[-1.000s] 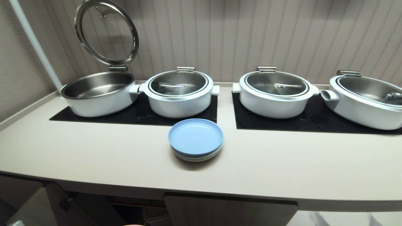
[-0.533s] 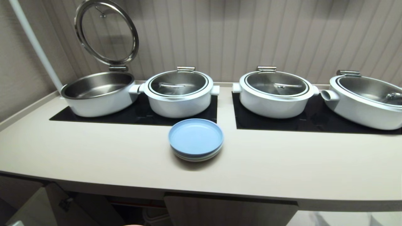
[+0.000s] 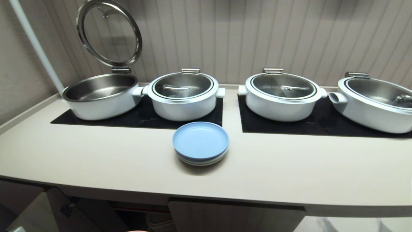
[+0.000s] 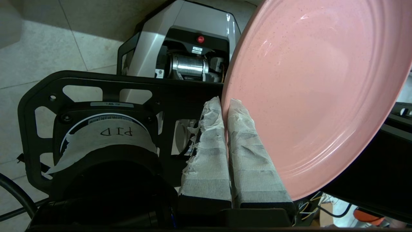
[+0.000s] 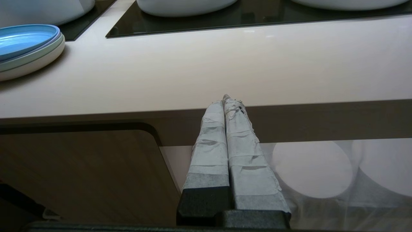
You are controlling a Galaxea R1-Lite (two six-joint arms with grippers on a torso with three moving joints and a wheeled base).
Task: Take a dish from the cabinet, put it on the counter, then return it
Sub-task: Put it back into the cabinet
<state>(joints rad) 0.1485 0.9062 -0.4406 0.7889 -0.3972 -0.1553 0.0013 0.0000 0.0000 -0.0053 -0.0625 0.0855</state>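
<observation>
Scene unchanged since earlier frames. Left gripper (image 4: 225, 102) pinched tight on rim of pink dish (image 4: 315, 90), held tilted below counter (image 3: 96, 161) front edge. Right gripper (image 5: 227, 98) closed, empty, parked just below counter edge. Blue-topped plate stack (image 3: 201, 143) mid-counter; bare surface either side.

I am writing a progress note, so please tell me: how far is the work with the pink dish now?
Done: the pink dish is out of the cabinet, pinched by its rim in the shut left tool. In hand: it hangs tilted below the counter, where the blue-topped plate stack lies. Left: setting the dish on the counter and returning it. The right tool waits shut, empty, at the counter's edge.
</observation>
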